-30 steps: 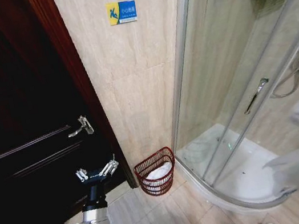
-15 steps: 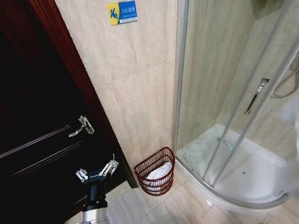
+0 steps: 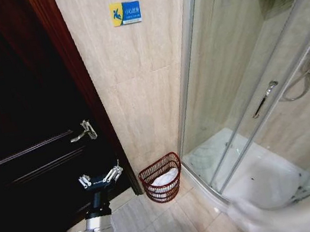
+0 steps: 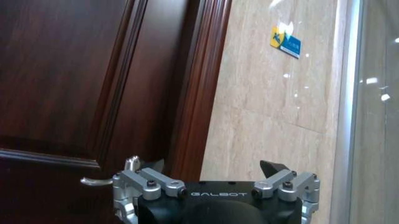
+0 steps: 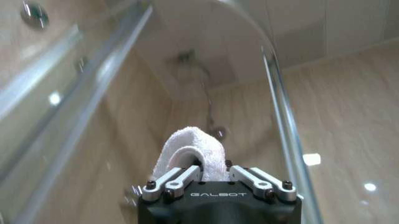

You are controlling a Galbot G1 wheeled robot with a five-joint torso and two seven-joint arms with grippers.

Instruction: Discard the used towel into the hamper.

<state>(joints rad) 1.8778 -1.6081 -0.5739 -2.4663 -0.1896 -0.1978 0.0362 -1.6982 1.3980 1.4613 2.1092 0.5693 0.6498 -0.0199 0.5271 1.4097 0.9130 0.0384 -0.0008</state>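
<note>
Right wrist view: right gripper (image 5: 212,173) pointing up at glass shower enclosure (image 5: 274,93), jaws clamping folded white terry towel (image 5: 190,156). Head view: small dark reddish-brown openwork woven hamper (image 3: 161,178) sitting on tiled floor (image 3: 162,223) against beige tile wall (image 3: 137,83), between dark wooden door (image 3: 22,145) and shower; white cloth lying inside hamper. Left gripper (image 3: 100,178) hovering in front of door below handle (image 3: 84,131), jaws apart, holding nothing, well apart from hamper.
</note>
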